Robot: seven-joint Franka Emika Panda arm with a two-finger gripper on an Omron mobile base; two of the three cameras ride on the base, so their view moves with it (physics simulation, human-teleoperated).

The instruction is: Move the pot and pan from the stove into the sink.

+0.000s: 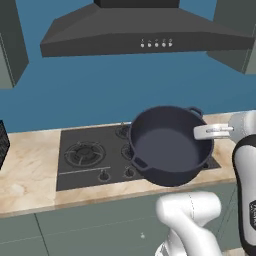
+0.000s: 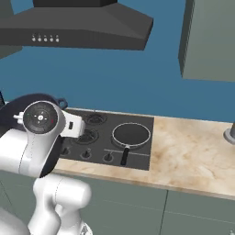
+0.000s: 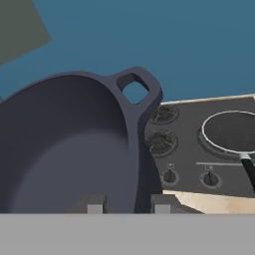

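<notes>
So going left to right in the left base view: the stove (image 1: 100,155) sits in the beige surface (image 1: 27,170), and the pot (image 1: 170,145) is up off it, tilted so you look right into its dark inside, hanging over the stove's right half. The tool (image 1: 200,132) comes in from the right and is pinched together on the pot's rim, one finger inside the wall and one outside as far as I can tell from the hand view, where the two tips sit either side of the rim at the bottom. So the pot lies to the left of the arm, its mouth tipped toward the cameras, with one loop handle (image 3: 137,89) poking up on the far side. In the right base view the pan (image 2: 131,135) is on a right-hand burner, its long handle (image 2: 125,156) pointing toward the front edge of the stove, well apart from the pot. Further right on that surface there's a grey thing (image 2: 229,135) cut off by the frame edge, can't tell what it is. The sink isn't something I can place from here, so my guess is the pot has to be carried sideways off the stove, and with only a rim grip on a tilted pot I'd worry about it swinging or slipping.
</notes>
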